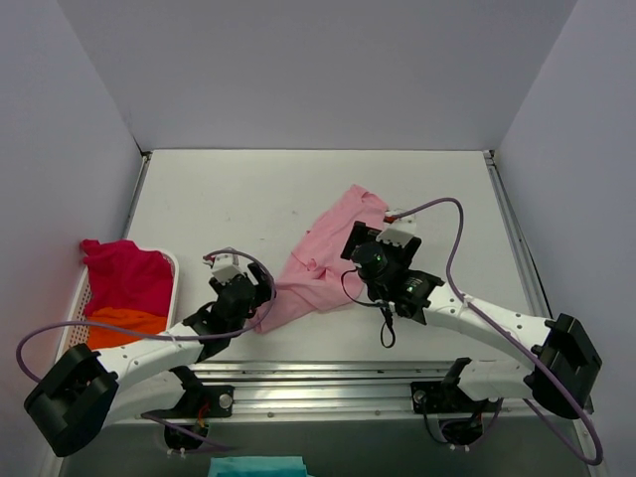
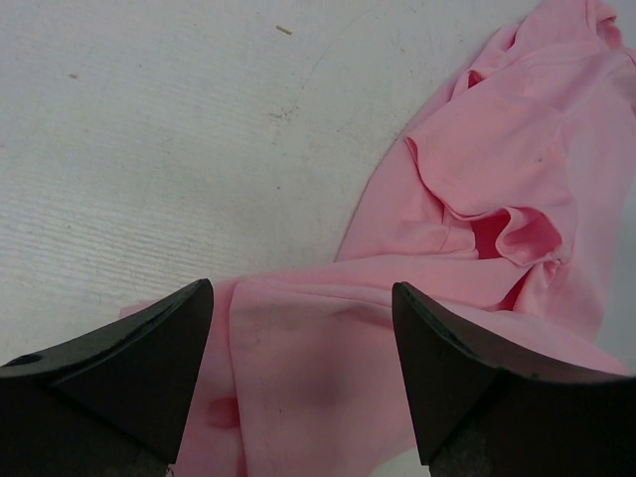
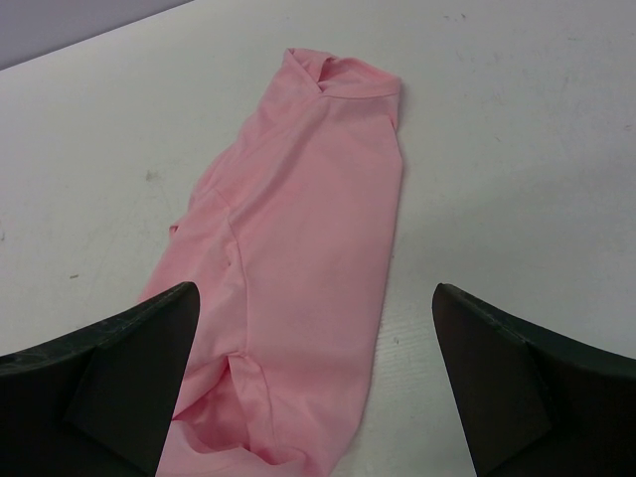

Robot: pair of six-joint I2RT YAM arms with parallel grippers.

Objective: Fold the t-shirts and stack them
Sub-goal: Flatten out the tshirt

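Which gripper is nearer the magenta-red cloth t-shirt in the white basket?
Left. The left gripper is just right of the magenta-red t-shirt, at the light pink t-shirt's near end; the right gripper farther right.

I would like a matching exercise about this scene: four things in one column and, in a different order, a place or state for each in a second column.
Things:
1. light pink t-shirt
2. magenta-red t-shirt
3. orange t-shirt
4. left end effector

Places or states:
A. in the basket, at its near end
B. open, above pink cloth
C. lying crumpled on the table
D. in the basket, at its far end

Pairs: 1-C, 2-D, 3-A, 4-B.
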